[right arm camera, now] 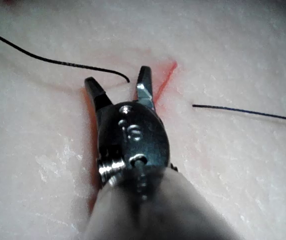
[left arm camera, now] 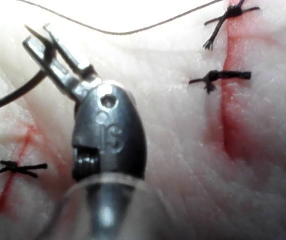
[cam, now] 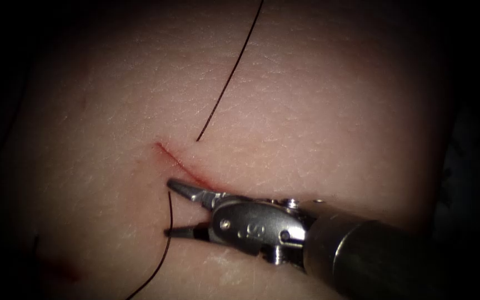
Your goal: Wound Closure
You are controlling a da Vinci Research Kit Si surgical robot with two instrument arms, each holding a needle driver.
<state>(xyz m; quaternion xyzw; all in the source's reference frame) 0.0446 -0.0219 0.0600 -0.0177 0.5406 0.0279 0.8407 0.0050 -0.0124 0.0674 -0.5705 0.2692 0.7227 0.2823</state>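
Right tool reaches in over the tissue with its two jaws spread wide and nothing between them. One jaw tip lies just below the short red cut; the other points at a strand of thread that ends just between the two tips and curves away below the tool. A second strand lies beyond the cut, above the jaws, its free end near the cut's upper end and apart from the tool. From the right wrist, the same tool sits open over the red line, with one thread end close to the gap between the jaws and another off to the side.

Left tool has its jaws open, with a dark thread running up to them. Near it the tissue carries knotted stitches across red-stained lines. I cannot make out the needle.
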